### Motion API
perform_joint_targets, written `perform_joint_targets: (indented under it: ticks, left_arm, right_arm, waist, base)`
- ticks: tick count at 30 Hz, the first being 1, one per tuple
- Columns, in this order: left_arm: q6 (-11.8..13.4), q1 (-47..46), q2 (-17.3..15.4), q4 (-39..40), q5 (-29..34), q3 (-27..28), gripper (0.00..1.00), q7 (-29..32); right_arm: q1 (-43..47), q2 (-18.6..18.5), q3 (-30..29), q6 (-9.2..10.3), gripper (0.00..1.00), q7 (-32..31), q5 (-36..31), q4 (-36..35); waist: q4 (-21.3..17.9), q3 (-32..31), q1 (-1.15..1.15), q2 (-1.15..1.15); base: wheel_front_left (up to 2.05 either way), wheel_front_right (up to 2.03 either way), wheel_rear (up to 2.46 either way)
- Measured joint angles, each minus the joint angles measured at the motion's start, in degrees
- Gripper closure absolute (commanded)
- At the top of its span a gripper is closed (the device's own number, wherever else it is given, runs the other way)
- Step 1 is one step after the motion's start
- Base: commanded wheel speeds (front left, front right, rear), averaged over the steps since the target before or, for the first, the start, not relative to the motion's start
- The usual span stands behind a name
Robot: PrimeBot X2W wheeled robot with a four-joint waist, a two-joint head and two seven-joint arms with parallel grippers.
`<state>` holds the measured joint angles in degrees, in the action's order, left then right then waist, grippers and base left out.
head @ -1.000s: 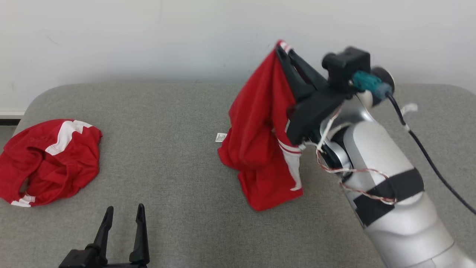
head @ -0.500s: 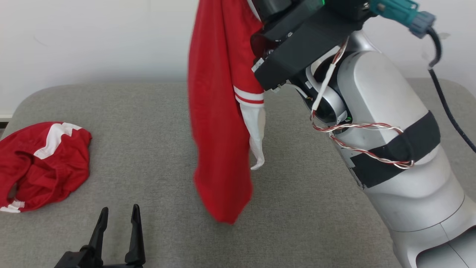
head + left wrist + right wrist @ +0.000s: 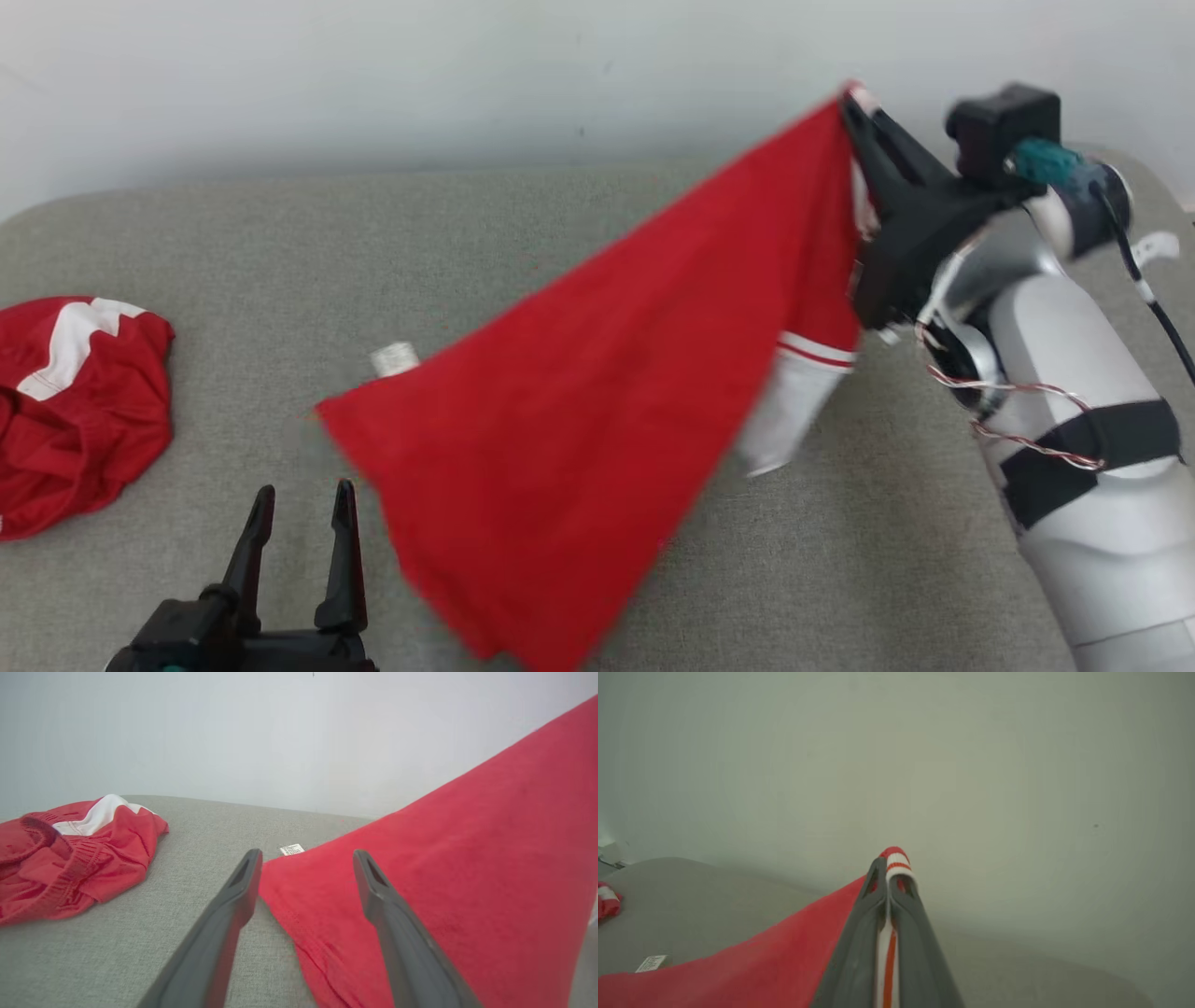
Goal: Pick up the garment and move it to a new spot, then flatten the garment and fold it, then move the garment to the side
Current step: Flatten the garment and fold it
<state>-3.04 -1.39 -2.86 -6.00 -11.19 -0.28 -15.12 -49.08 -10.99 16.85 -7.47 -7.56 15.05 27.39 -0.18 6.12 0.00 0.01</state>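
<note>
**Right end effector pins red garment aloft**

The right end effector (image 3: 853, 105) is clamped tight on the white, red-striped hem of the garment (image 3: 579, 420). Its fingers point up toward the wall (image 3: 373, 75), and the pale forearm rises from the lower right. From that pinch the red cloth fans down and left in a broad slanted sheet over the grey surface (image 3: 280, 261). A white panel hangs beneath the arm, and the sheet's low edge is blurred. The left end effector (image 3: 303, 495) sits low, fingers spread wide and empty, just beside the sheet. A white tag (image 3: 394, 357) shows at the sheet's left corner. A second garment (image 3: 75, 401) lies crumpled far left.
</note>
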Motion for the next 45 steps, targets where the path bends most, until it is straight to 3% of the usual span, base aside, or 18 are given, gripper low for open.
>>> perform_joint_targets:
  ticks: [7, 16, 20, 32, 33, 34, 39, 45]
  left_arm:
    - [-0.51, -1.85, -0.02, -0.13, 0.20, 0.11, 0.00, 0.00]
    - [-0.94, -2.47, -0.01, -0.78, 0.43, 0.40, 0.00, 0.00]
    - [-1.00, -2.70, -0.01, -1.21, 0.42, 0.31, 0.00, 0.00]
    - [-1.02, -2.04, -0.01, -1.79, 0.33, 1.00, 0.00, 0.00]
    - [-1.03, -1.92, -0.02, -1.88, 0.34, 1.08, 0.00, 0.00]
    - [-1.08, -1.85, -0.02, -1.96, 0.35, 1.10, 0.00, 0.00]
    - [-1.35, -1.50, -0.02, -2.37, 0.51, 0.97, 0.00, 0.00]
    - [-1.23, -0.27, -0.02, -2.49, 0.52, 1.24, 0.00, 0.00]
  right_arm:
    - [4.13, -3.65, -9.35, 0.00, 1.00, 1.09, -8.48, 10.10]
    - [9.34, -3.78, -18.95, 0.00, 1.00, 1.47, -17.16, 13.58]
    - [12.56, -3.54, -18.75, 0.00, 1.00, -0.71, -20.36, 13.93]
    - [26.75, -2.25, -18.30, 0.00, 1.00, -6.27, -20.72, 8.33]
    - [27.60, -1.91, -18.50, -0.01, 0.75, -6.65, -20.25, 7.90]
    - [28.52, -1.56, -18.71, -0.01, 0.00, -6.87, -19.84, 7.21]
    - [31.91, -0.45, -21.14, 0.00, 0.00, -4.81, -17.86, 1.92]
    - [36.05, 2.09, -23.20, 0.00, 0.00, 2.79, -15.11, -9.43]
  waist:
    - [-0.38, 2.57, 0.00, 0.00]
    - [-0.74, 3.69, 0.00, 0.00]
    - [-0.82, 3.41, 0.00, 0.00]
    - [-1.67, 1.79, 0.00, 0.00]
    - [-1.84, 1.58, 0.00, 0.00]
    - [-2.00, 1.34, 0.00, 0.00]
    - [-2.63, 0.00, 0.00, -0.01]
    - [-3.25, -1.66, 0.00, -0.01]
  base:
    - [0.00, 0.00, 0.00]
    - [0.00, 0.00, 0.00]
    - [0.00, 0.00, 0.00]
    - [0.00, 0.00, 0.00]
    - [0.00, 0.00, 0.00]
    - [0.00, 0.00, 0.00]
    - [0.00, 0.00, 0.00]
    - [0.00, 0.00, 0.00]
